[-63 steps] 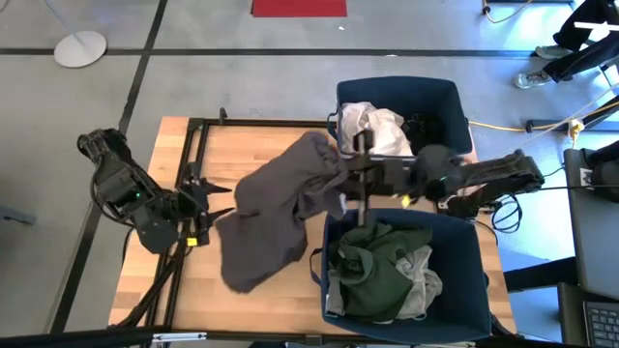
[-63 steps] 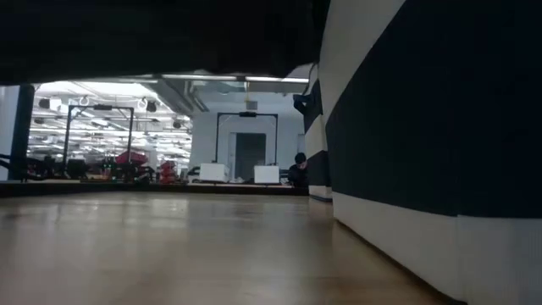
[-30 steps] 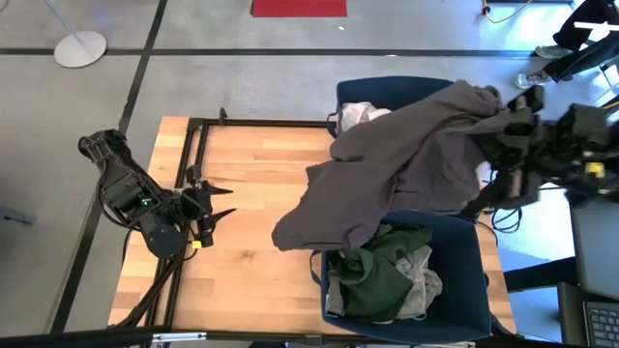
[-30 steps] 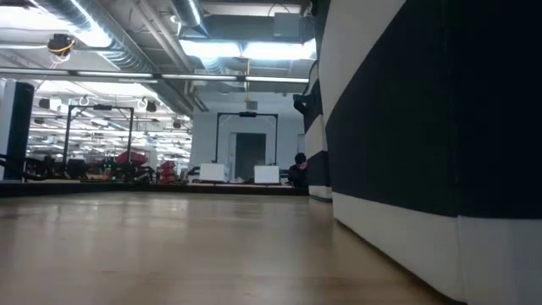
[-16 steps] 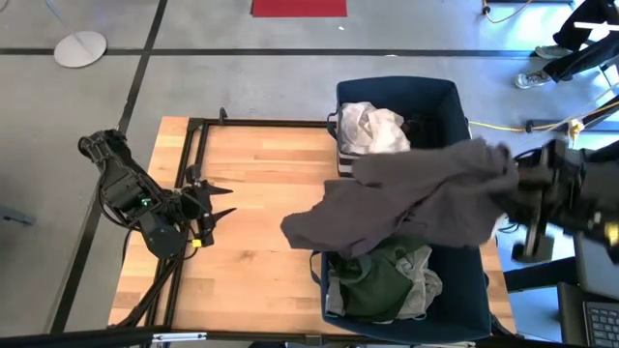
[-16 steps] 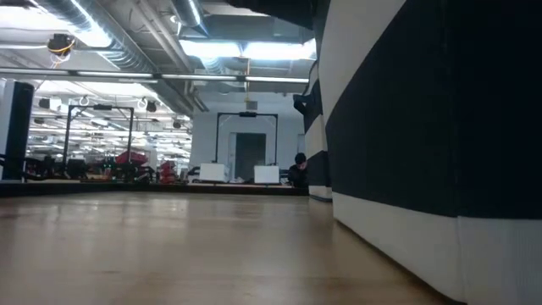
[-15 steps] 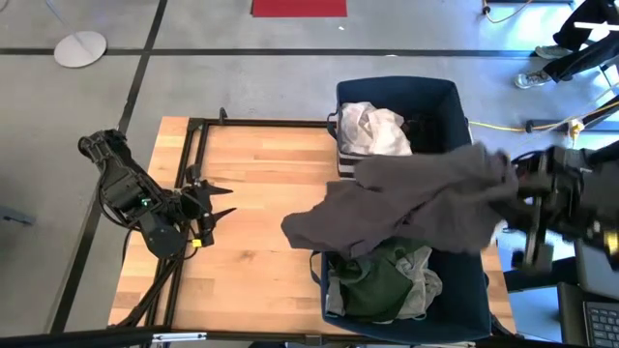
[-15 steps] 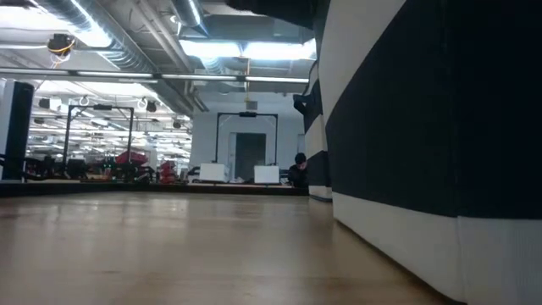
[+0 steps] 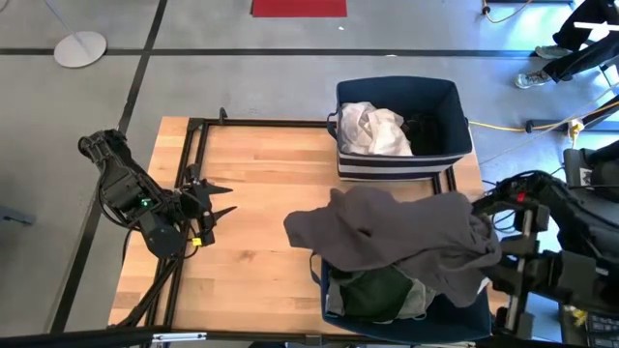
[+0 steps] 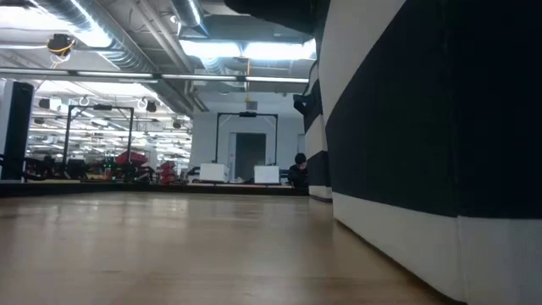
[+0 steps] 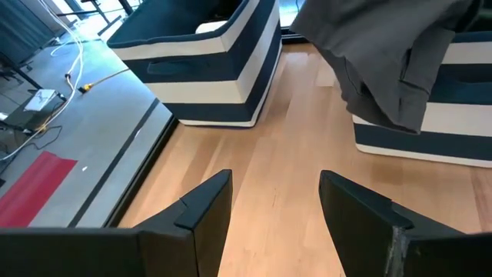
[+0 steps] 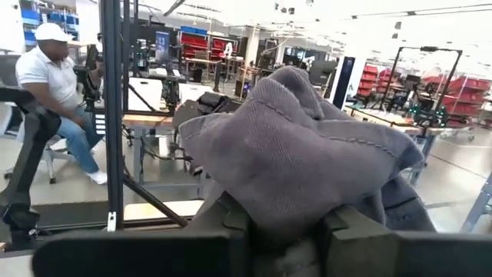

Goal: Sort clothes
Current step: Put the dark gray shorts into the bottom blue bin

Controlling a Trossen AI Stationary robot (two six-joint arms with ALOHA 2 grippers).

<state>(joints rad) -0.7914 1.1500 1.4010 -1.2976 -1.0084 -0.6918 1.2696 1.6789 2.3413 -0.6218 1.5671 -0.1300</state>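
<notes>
Right gripper, pinched on the charcoal grey garment, hangs it over the lower-right navy bin; probably lower before releasing. Left gripper waits spread wide, centre-left.

Right arm at the table's right edge, left arm parked at the left edge.
My right gripper is raised at the table's right edge, fingers clamped on the grey garment. My left gripper sits well above the table's left side, pointing right, fingers spread apart, holding nothing.
</notes>
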